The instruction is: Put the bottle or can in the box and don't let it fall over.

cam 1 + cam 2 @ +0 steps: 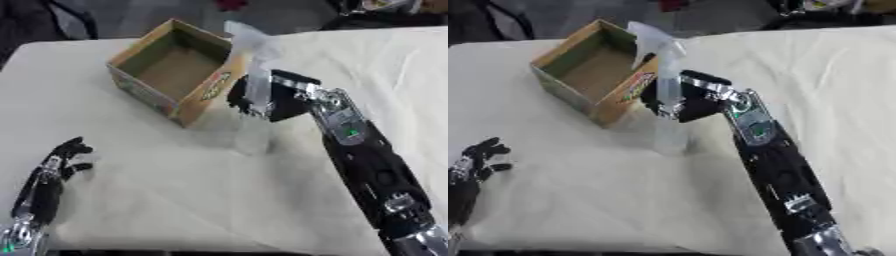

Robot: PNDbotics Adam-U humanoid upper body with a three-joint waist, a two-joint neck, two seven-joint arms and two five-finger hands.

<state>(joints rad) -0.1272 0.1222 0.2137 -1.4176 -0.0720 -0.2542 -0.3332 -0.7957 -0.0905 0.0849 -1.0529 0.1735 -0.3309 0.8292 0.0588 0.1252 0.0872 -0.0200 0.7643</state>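
Note:
A clear spray bottle [255,80] with a pale trigger head stands upright just right of an open cardboard box [175,70]. My right hand [267,100] is around the bottle's middle, reaching in from the lower right. The bottle's base [252,142] is close to the tablecloth beside the box's near right corner; whether it touches the cloth I cannot tell. Its head rises above the box's right rim. Nothing shows inside the box but its brown floor. My left hand [61,162] rests open at the lower left, fingers up.
A cream cloth covers the table [175,200]. Dark objects and chair parts lie beyond the table's far edge [367,15]. The box sits askew near the far left of the table.

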